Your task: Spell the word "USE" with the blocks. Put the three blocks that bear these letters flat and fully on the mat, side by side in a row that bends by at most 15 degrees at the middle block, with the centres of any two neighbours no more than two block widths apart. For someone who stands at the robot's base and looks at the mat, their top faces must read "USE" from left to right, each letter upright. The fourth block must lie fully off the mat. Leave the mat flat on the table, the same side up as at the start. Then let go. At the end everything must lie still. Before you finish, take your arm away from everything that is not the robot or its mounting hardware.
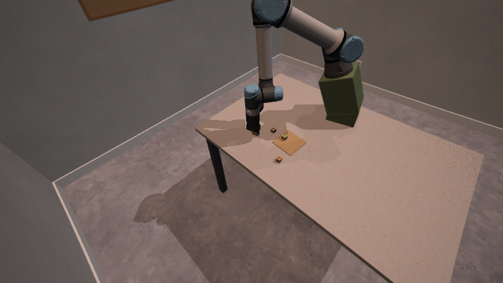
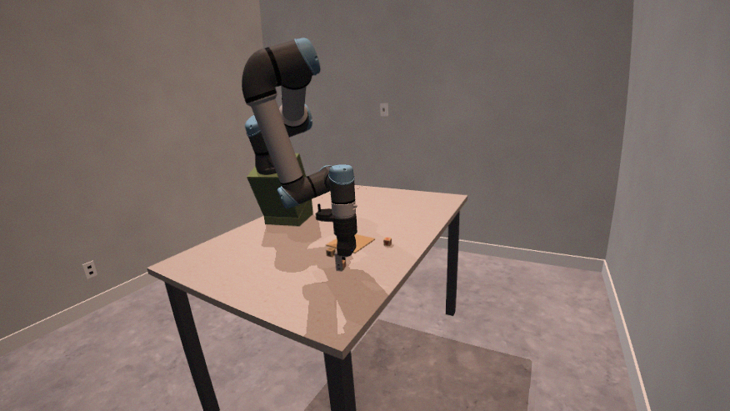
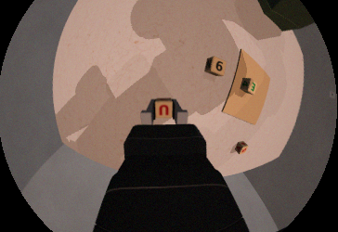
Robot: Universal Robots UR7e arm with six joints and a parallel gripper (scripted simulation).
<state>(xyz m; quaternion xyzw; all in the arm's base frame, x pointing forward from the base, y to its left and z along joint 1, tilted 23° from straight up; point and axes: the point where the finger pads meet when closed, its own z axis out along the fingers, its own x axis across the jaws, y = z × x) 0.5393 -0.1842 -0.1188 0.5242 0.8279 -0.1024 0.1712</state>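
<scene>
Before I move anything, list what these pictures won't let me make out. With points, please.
- Green-lettered block (image 1: 284,137) (image 3: 249,85), exterior view: hidden behind the gripper (image 1: 255,134) (image 2: 342,264) (image 3: 163,115).
- Red mark on the block off the mat (image 1: 294,144) (image 2: 363,243) (image 3: 260,80), top view: too small to read surely.
- U on the gripper's block (image 3: 163,109), top view: too small and shaded.
- Mat's underside, every view: face down.
</scene>
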